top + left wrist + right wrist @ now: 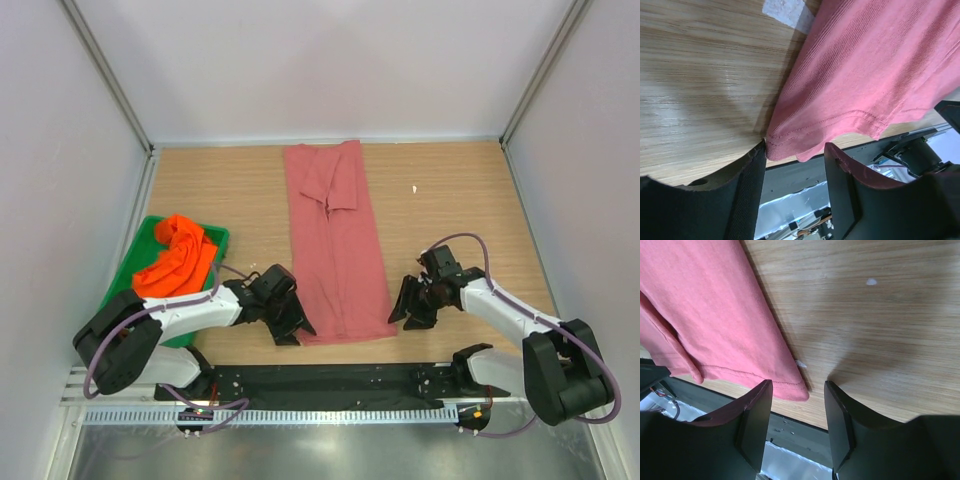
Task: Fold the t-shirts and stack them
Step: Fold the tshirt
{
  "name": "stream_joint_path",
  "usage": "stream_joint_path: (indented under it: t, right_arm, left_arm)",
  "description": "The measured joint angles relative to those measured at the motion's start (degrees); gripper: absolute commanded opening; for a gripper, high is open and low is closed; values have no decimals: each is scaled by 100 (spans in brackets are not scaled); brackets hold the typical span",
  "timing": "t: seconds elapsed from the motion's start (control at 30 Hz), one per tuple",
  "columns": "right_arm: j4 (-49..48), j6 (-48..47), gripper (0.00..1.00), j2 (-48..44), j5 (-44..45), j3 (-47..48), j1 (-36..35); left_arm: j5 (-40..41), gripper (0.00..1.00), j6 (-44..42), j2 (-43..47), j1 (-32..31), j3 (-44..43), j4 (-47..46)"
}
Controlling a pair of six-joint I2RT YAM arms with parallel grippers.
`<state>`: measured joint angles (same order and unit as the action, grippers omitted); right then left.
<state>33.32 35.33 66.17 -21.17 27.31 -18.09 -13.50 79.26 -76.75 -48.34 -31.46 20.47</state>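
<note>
On the wooden tabletop we see the pink shirt laid flat as a long narrow strip, running from the far wall toward the arms, its sides apparently already turned in over the middle. We judge the task to be early: this shirt looks folded lengthwise only, with the crosswise folds not yet made. At the left edge the green tray holds the orange shirt, bunched in a loose heap, not folded at all; nothing else shows in the tray. So one shirt is partly folded, the other untouched, and no stack exists. The left gripper sits low at the near left corner of the pink hem and the right gripper at the near right corner. From the left wrist we see the fingers spread apart with the hem corner of the pink shirt lying at the gap between them, unpinched; from the right wrist the fingers are likewise apart, the other corner of the pink shirt just reaching into their gap. We read both as poised to take the hem and carry it away from the arms.
</note>
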Motion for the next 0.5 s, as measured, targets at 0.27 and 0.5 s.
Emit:
stream_joint_path:
  t: [0.27,0.5]
  right_arm:
    - [-33,44,52,98,-15,28,-199]
    - [-98,107,52,168,-85,33,-315]
  left_arm:
    - [24,38,212,37,-46,118,-118]
    - [44,31,273,0,-61,127,-118]
